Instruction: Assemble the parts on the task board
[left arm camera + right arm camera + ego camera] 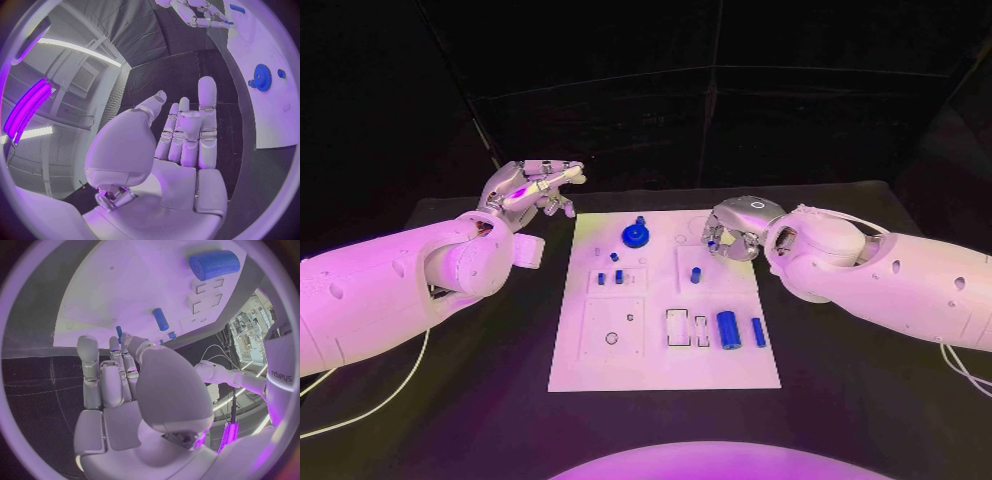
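Right hand (733,232) hiding board parts

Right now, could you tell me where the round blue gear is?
In the head view, the round blue gear sits on the white task board near its far edge, left of centre, between the left hand and right hand.

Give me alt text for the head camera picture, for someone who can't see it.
A white task board lies mid-table between two white robot arms. The right hand hovers over its far right corner; the left hand sits off its far left corner, holding nothing. Blue parts include a gear and a cylinder.
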`<state>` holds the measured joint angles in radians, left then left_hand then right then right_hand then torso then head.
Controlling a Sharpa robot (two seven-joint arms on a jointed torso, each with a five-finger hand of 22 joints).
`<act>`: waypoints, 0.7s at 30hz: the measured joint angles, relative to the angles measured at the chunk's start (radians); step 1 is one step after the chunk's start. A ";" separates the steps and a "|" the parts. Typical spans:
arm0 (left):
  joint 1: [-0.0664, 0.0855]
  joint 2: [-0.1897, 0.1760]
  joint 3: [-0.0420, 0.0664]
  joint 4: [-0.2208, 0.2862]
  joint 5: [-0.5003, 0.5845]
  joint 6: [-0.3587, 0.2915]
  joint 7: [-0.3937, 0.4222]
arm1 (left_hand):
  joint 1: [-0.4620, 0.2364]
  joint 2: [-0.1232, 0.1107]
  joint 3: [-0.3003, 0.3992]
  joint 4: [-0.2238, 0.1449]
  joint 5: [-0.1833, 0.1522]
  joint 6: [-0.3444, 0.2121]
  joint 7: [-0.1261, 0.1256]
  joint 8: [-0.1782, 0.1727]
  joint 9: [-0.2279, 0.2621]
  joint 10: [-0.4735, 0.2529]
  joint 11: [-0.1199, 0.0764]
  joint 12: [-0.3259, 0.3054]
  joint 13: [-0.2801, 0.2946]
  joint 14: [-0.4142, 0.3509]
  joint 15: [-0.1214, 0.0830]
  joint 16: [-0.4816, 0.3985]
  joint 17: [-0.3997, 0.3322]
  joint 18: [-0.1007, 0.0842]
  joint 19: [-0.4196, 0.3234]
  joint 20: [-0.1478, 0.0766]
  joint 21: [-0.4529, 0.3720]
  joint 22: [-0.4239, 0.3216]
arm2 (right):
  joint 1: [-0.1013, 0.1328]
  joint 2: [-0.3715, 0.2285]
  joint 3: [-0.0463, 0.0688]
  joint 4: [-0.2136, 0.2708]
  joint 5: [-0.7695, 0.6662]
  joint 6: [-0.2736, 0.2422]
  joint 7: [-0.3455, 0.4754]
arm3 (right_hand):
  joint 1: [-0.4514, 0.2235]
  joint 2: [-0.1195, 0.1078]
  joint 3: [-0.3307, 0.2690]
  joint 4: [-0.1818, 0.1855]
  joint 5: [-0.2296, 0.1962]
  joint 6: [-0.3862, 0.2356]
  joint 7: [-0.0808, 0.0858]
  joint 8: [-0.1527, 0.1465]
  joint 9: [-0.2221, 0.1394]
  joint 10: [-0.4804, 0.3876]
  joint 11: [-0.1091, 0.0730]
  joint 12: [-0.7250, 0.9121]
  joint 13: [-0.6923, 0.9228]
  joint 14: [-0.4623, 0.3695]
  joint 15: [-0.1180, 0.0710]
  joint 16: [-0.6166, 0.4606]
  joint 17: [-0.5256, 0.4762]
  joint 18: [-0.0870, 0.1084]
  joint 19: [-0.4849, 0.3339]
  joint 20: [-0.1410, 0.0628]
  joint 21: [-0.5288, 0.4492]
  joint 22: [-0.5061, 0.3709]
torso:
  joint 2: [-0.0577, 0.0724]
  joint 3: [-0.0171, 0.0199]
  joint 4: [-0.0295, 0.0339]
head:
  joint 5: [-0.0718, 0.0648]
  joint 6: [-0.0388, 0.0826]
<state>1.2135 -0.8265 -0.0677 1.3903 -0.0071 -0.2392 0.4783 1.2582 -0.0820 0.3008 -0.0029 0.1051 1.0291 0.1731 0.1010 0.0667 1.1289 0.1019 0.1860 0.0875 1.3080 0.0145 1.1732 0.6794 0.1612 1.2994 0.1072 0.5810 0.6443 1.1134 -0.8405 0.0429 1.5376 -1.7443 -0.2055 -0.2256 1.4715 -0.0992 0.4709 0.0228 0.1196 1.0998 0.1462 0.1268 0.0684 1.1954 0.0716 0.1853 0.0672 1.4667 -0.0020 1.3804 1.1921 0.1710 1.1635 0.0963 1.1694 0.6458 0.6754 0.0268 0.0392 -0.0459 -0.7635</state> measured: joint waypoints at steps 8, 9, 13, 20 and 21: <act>0.000 -0.002 0.000 -0.001 0.002 0.003 -0.006 | 0.000 0.000 0.000 0.000 0.000 0.000 0.000 0.000 0.000 0.000 0.000 0.000 0.000 0.000 0.000 0.000 0.001 0.000 0.000 0.000 0.000 0.000 | 0.001 -0.034 0.001 0.090 0.002 -0.035 -0.005 | -0.002 -0.002 0.008 -0.008 0.000 0.000 0.000 0.000 0.000 0.000 0.000 -0.005 0.000 0.000 0.000 0.000 0.001 0.000 0.000 0.000 0.000 0.000 | 0.000 -0.0007 0.0004 | 0.009 0.001; 0.000 -0.003 0.000 -0.001 0.002 0.003 -0.006 | 0.000 0.000 0.000 0.000 0.000 0.000 0.000 0.000 0.000 0.000 0.000 0.000 0.000 0.000 0.000 0.000 0.001 0.000 0.000 0.000 0.000 0.000 | 0.001 -0.035 0.001 0.103 0.004 -0.039 -0.005 | -0.002 -0.002 0.011 -0.011 0.000 0.000 0.000 -0.004 0.000 0.000 0.000 -0.005 0.000 0.000 0.000 0.000 0.000 0.000 0.000 0.000 0.003 0.000 | 0.000 -0.0008 0.0004 | 0.010 0.001; 0.000 -0.003 0.000 -0.001 0.003 0.003 -0.007 | 0.000 0.000 0.000 0.000 0.000 0.000 0.000 0.000 0.000 0.000 0.000 0.000 0.000 0.000 0.000 0.000 0.001 0.000 0.000 0.000 0.000 -0.001 | 0.001 -0.029 0.001 0.152 0.016 -0.064 0.001 | -0.002 -0.002 0.020 -0.015 0.000 0.000 0.000 -0.006 0.000 0.000 0.000 -0.005 0.000 0.000 0.000 0.002 0.000 0.000 0.000 0.000 0.004 0.001 | 0.000 -0.0017 0.0005 | 0.019 0.002; 0.000 0.000 0.000 0.002 0.003 0.004 -0.008 | 0.000 0.000 0.000 0.000 0.000 0.000 0.000 0.000 0.000 0.000 0.000 0.000 0.000 0.000 0.000 0.000 0.001 0.000 0.000 0.000 0.000 -0.001 | 0.001 0.022 0.001 0.192 0.053 -0.102 0.031 | -0.007 -0.007 0.029 -0.023 0.000 0.000 0.000 -0.011 0.000 0.003 0.004 -0.009 -0.001 0.000 0.000 0.004 -0.001 0.000 0.000 0.000 0.004 -0.002 | 0.001 -0.0024 0.0019 | 0.042 -0.001; 0.000 0.001 0.000 0.002 0.003 0.004 -0.008 | 0.000 0.000 0.000 0.000 0.000 0.000 0.000 0.000 0.000 0.000 0.000 0.000 0.000 0.000 0.000 0.000 0.001 0.000 0.000 0.000 0.000 -0.001 | 0.001 0.029 0.001 0.192 0.057 -0.105 0.036 | -0.007 -0.007 0.030 -0.025 0.000 0.000 0.000 -0.011 0.000 0.003 0.004 -0.009 -0.001 0.000 0.000 0.004 -0.002 0.000 0.000 0.000 0.004 -0.003 | 0.002 -0.0026 0.0022 | 0.045 -0.001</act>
<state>1.2134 -0.8257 -0.0678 1.3924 -0.0039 -0.2355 0.4702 1.2582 -0.0821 0.3009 -0.0029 0.1051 1.0291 0.1731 0.1010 0.0668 1.1290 0.1019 0.1860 0.0874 1.3080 0.0145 1.1732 0.6804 0.1611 1.2994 0.1072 0.5810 0.6436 1.1139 -0.8119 0.0439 1.7300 -1.6876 -0.3101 -0.1898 1.4643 -0.1065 0.5009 -0.0018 0.1195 1.0998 0.1462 0.1159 0.0684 1.1989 0.0751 0.1762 0.0664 1.4667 -0.0020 1.3845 1.1905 0.1711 1.1635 0.0963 1.1732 0.6425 0.6770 0.0243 0.0414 -0.0006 -0.7650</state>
